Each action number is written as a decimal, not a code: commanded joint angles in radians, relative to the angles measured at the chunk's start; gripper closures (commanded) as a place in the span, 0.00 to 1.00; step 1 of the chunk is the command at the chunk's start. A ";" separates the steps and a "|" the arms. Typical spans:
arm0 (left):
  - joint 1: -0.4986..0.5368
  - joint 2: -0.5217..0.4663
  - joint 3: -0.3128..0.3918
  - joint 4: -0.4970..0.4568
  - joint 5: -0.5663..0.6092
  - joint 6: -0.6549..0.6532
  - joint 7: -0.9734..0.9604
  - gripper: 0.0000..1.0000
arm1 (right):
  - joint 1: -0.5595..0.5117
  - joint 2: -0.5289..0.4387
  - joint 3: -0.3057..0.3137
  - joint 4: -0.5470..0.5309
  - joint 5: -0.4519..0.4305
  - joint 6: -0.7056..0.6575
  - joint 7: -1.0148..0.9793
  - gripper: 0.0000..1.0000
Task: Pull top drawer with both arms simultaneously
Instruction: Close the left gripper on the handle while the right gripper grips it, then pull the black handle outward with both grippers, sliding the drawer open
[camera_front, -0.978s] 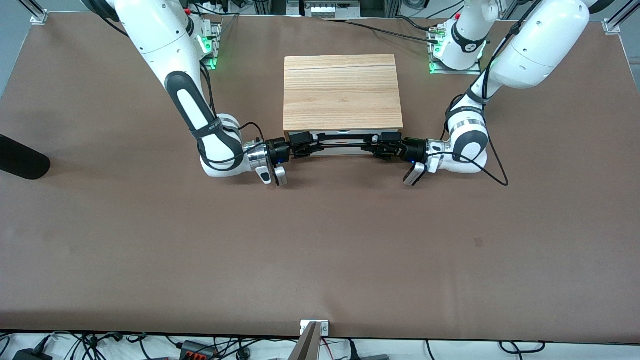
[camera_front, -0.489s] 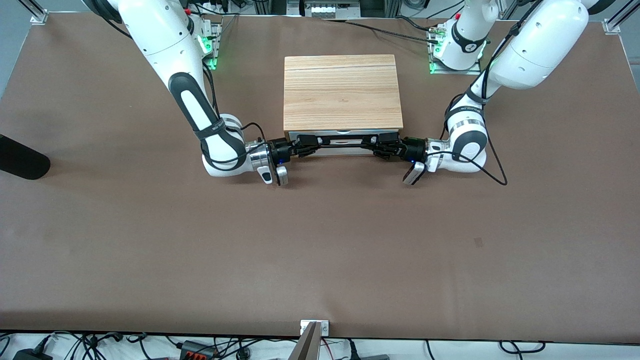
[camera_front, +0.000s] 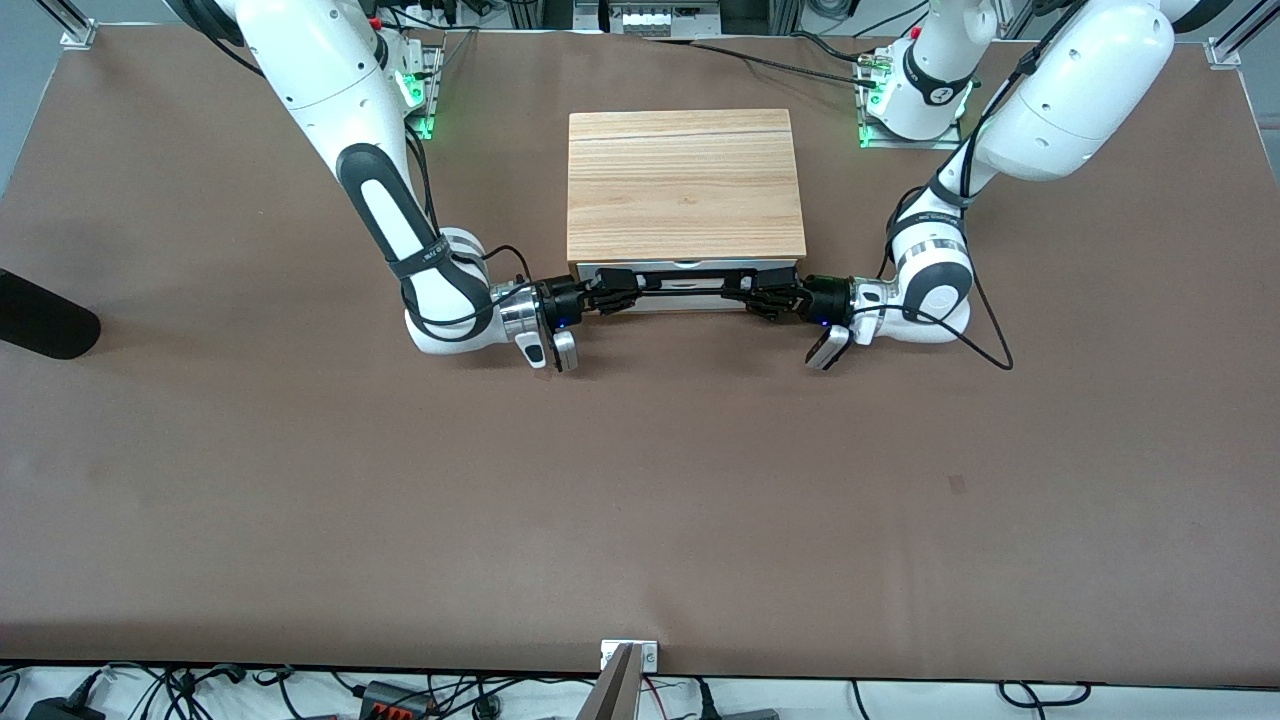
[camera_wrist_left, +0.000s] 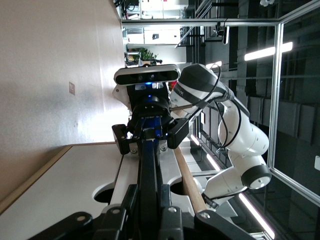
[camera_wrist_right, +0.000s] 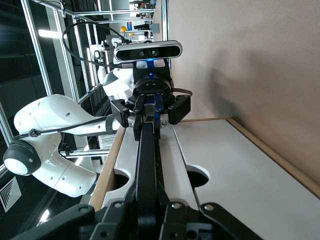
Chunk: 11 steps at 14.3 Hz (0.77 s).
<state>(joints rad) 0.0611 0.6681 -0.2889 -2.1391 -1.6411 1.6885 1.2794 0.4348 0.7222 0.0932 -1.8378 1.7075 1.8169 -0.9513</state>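
While the left gripper (camera_front: 752, 291) and right gripper (camera_front: 612, 293) pinch the stiff handle (camera_front: 682, 283) ends, the top drawer (camera_front: 685, 298) should slide evenly.

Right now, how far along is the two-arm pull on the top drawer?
Done: left gripper and right gripper each have jaws shut on the long black bar handle, one at each end. In hand: the grip only. Left: the pull; the white-fronted top drawer looks closed under the light wood cabinet top.
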 joint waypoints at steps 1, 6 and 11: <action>0.002 0.024 -0.007 0.011 -0.054 0.002 0.029 0.78 | 0.004 -0.007 0.002 0.012 0.015 -0.011 0.014 1.00; 0.002 0.033 -0.007 0.011 -0.055 0.004 0.024 0.80 | 0.001 0.032 0.002 0.071 0.015 -0.016 0.020 1.00; -0.003 0.041 -0.007 -0.011 -0.052 -0.003 0.072 0.69 | -0.004 0.081 0.000 0.149 0.012 -0.018 0.031 1.00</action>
<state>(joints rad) 0.0608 0.6911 -0.2896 -2.1382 -1.6736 1.6804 1.2933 0.4325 0.7568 0.0878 -1.7820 1.7044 1.8055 -0.9466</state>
